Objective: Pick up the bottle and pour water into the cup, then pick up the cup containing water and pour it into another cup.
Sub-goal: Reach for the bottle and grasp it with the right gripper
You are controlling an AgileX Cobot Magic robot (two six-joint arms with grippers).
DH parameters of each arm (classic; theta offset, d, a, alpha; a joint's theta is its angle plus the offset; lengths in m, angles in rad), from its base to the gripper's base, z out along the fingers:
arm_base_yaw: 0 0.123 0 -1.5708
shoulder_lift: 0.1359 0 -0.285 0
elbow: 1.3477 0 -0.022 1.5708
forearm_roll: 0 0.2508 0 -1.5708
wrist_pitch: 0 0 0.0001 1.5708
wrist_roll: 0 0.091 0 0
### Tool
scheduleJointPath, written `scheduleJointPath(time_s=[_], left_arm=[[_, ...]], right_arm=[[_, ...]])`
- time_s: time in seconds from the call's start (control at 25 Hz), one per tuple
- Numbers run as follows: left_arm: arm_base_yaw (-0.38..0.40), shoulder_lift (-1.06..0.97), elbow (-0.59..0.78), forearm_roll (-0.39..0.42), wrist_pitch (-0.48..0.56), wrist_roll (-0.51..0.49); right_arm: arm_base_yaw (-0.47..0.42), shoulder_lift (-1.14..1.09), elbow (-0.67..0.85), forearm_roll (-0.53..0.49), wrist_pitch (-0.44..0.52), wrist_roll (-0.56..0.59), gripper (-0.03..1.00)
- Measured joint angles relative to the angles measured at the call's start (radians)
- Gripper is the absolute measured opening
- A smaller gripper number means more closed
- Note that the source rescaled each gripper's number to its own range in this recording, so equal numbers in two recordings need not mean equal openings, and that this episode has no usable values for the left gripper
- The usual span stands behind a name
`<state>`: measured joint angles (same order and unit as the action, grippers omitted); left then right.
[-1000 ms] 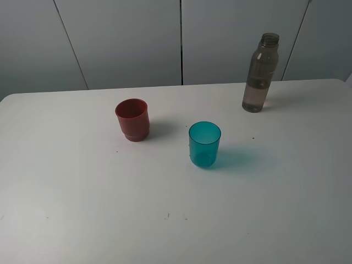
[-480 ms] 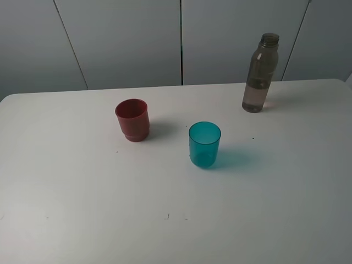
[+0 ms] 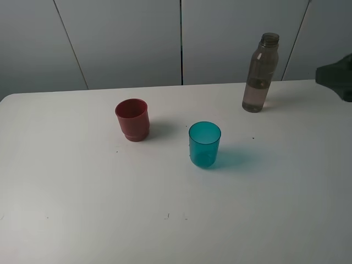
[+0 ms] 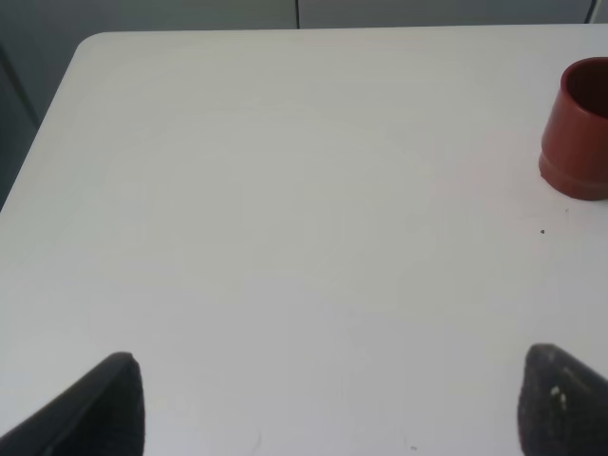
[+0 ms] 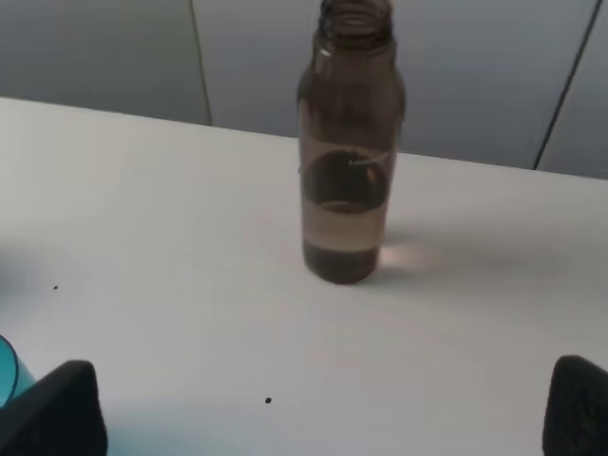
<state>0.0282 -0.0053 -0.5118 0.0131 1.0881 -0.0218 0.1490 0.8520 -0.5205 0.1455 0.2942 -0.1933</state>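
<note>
Right gripper (image 5: 313,418) is facing the bottle (image 5: 350,161), jaws spread wide to straddle it.
The bottle is standing at the far right of the table (image 3: 82,209), the cup (image 3: 204,144) mid-table; the left gripper (image 4: 332,408) is hanging agape too.

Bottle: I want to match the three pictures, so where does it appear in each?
Exterior high: the bottle stands far right, near the back edge of the table.
Left wrist: not in it.
Right wrist: bottle upright, mid-picture.
Shared landmark: the white table; the red cup shows in exterior high and left wrist.
</note>
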Motion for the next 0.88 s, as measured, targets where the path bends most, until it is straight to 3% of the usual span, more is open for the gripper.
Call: scheduleJointPath(time_s=[0.2, 0.56, 0.76, 0.88], left_arm=[[0.0, 0.0, 0.0, 0.0, 0.0, 0.0], [0.0, 0.0, 0.0, 0.0, 0.0, 0.0], [0.0, 0.0, 0.0, 0.0, 0.0, 0.0], [0.0, 0.0, 0.0, 0.0, 0.0, 0.0]], right_arm=[[0.068, 0.22, 0.034, 0.0, -0.328, 0.0, 1.0], [0.07, 0.616, 0.038, -0.07, -0.675, 0.027, 1.0], [0.07, 0.807, 0.038, -0.001, -0.947, 0.033, 1.0], [0.065, 0.894, 0.014, 0.004, -1.033, 0.036, 1.0]])
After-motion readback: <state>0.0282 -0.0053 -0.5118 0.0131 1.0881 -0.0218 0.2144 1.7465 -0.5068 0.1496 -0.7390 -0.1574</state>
